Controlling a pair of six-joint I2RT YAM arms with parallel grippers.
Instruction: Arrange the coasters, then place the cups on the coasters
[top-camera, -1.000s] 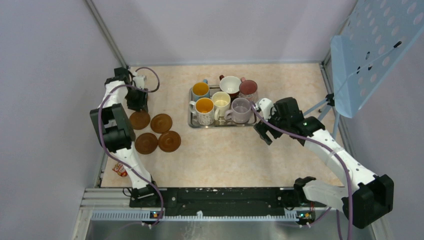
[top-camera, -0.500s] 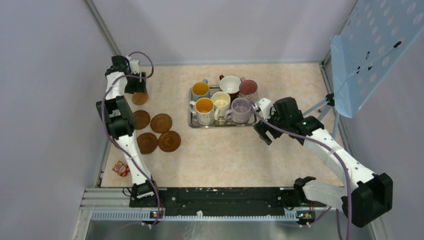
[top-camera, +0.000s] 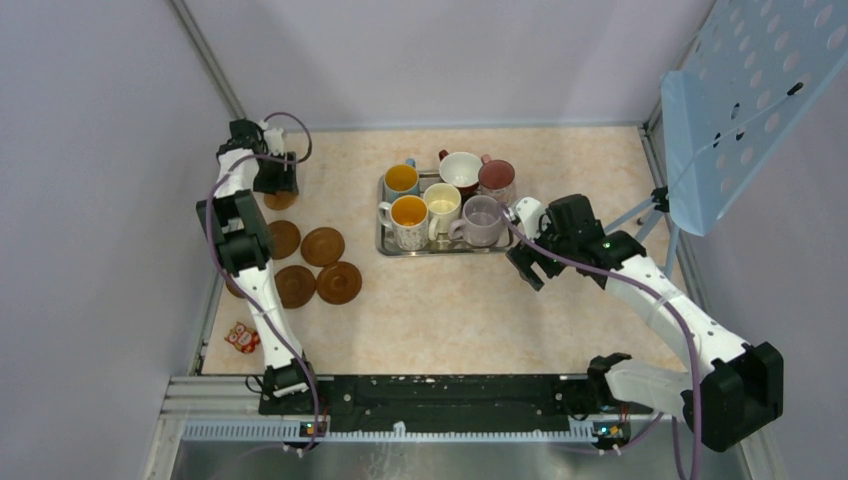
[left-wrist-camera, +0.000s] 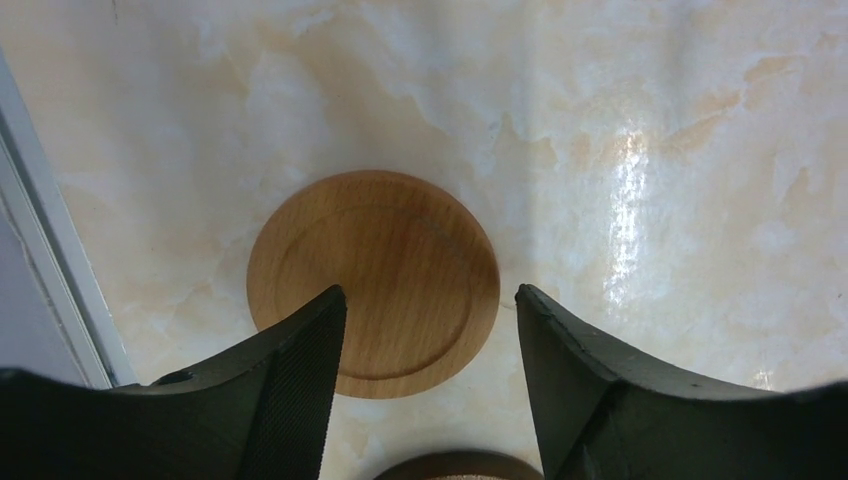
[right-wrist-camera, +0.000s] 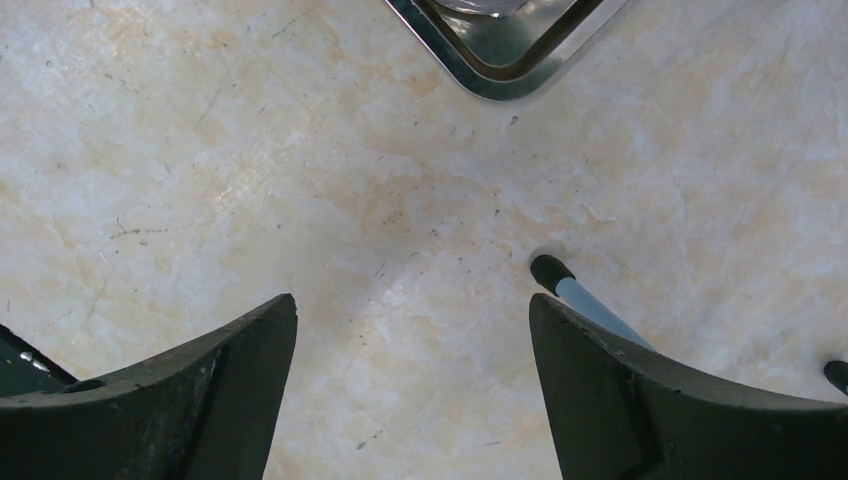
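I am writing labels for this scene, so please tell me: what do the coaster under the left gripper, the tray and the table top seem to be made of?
Coaster: probably wood, satin finish; fine grain lines and a turned ring show.
Tray: metal, likely steel, polished; its rim mirrors light.
Table top: marble-look, glossy; cream veins and glare, stone or laminate unclear.
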